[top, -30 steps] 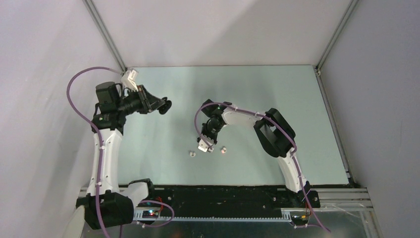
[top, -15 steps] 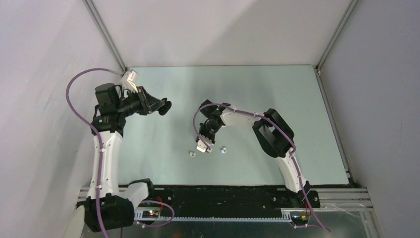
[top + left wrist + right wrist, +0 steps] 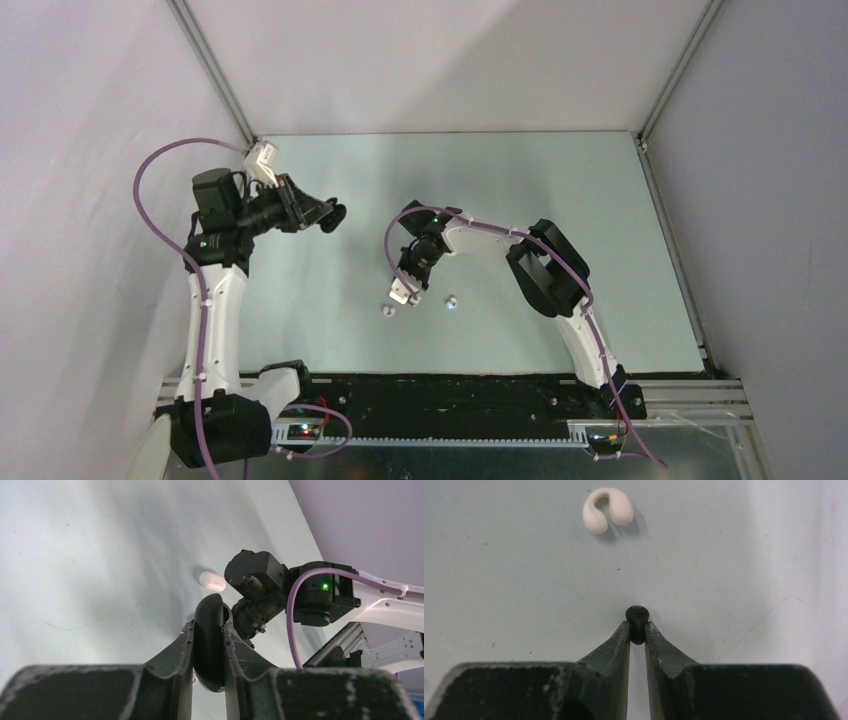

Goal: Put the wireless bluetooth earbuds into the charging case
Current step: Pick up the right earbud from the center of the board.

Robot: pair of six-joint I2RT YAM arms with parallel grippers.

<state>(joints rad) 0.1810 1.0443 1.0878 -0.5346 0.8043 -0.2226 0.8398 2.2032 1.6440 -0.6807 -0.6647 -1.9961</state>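
Your right tool (image 3: 637, 629) is part open around a black bud (image 3: 637, 614); a white bud (image 3: 607, 510) lies beyond it. Your left tool (image 3: 208, 626) clamps a case (image 3: 209, 655).

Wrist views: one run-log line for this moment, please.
left jaws: shut on black case | right jaws: part open around black earbud | white earbud: loose on table

text: none readable | brands: none readable | numbers: none readable | signs: none readable in any view
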